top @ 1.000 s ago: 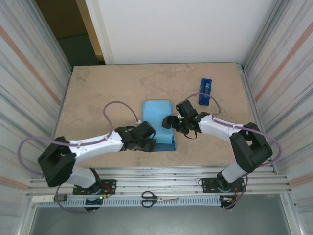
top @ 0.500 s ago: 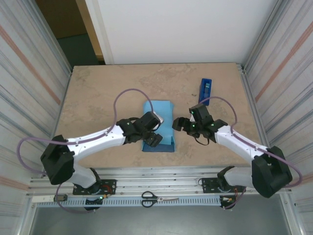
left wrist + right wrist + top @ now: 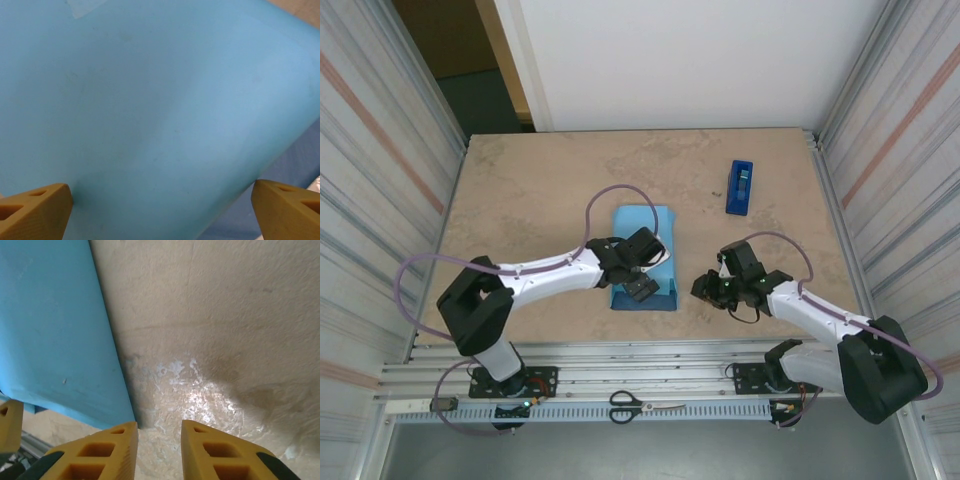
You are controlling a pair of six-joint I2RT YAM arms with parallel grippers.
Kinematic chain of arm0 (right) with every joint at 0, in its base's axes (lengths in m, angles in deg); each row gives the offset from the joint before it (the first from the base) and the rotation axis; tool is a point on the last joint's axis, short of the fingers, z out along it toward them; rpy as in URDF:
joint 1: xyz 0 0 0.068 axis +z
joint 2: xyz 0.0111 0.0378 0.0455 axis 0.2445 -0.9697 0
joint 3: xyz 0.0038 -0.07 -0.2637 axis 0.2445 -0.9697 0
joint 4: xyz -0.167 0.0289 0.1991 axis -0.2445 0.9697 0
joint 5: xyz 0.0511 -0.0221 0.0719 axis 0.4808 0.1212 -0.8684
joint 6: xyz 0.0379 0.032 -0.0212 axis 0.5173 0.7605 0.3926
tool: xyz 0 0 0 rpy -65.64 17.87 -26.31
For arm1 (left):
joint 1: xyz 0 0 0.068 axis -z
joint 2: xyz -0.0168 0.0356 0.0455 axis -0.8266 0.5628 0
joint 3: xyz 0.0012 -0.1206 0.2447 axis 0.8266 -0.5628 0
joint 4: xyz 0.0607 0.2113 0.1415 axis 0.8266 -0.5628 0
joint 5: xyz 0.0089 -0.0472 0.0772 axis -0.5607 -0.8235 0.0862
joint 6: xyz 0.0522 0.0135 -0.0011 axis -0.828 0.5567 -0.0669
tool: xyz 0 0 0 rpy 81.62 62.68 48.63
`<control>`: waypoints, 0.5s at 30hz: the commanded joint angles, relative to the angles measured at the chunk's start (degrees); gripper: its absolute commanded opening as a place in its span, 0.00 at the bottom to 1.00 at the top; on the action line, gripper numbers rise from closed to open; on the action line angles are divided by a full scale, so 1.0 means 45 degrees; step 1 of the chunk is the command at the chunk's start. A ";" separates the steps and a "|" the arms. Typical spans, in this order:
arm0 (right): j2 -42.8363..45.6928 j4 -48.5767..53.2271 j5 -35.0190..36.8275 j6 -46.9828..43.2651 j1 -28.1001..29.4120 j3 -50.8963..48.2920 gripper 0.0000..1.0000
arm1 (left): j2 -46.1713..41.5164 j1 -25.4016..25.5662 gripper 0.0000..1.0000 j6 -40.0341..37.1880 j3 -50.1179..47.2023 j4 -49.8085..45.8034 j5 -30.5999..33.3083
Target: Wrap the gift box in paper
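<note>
Plain blue paper (image 3: 643,255); tape dispenser (image 3: 741,187) lettering illegible.
</note>
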 commanded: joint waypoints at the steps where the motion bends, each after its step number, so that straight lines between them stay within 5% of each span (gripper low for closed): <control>1: -0.0039 -0.0744 -0.0724 0.0301 0.0050 -0.0291 0.24 | 0.0174 0.0092 0.92 -0.0313 0.0167 0.0468 0.0650; 15: -0.1431 -0.2635 -0.1927 0.0601 0.0051 -0.0294 0.10 | 0.0499 0.0155 0.86 0.0399 -0.0214 0.0756 0.0605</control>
